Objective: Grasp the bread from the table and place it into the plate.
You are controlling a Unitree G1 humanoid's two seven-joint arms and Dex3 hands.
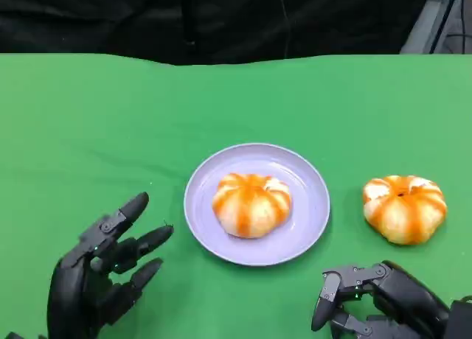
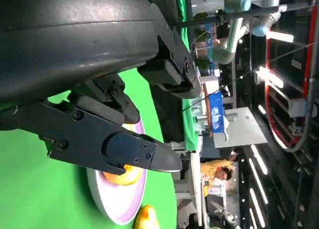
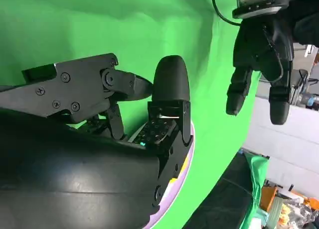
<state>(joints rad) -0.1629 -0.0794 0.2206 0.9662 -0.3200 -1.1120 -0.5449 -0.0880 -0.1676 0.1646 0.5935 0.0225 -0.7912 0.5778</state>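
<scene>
A round orange-and-white bread (image 1: 251, 204) lies in the middle of the lavender plate (image 1: 310, 206) at the table's centre. A second bread of the same kind (image 1: 404, 208) sits on the green cloth to the right of the plate. My right hand (image 1: 376, 298) hovers low at the front right, just in front of that second bread, its fingers bent downward and holding nothing. My left hand (image 1: 103, 280) is at the front left, fingers spread and empty, pointing toward the plate. The left wrist view shows the left hand (image 2: 99, 134), the plate (image 2: 114, 206) and both breads (image 2: 122, 176) (image 2: 147, 219).
Green cloth (image 1: 110, 133) covers the whole table, with a dark backdrop behind its far edge. In the right wrist view, past my right hand (image 3: 124, 104), are the plate's rim (image 3: 174, 194) and my left hand (image 3: 259, 55). Lab equipment stands beyond the table in the left wrist view.
</scene>
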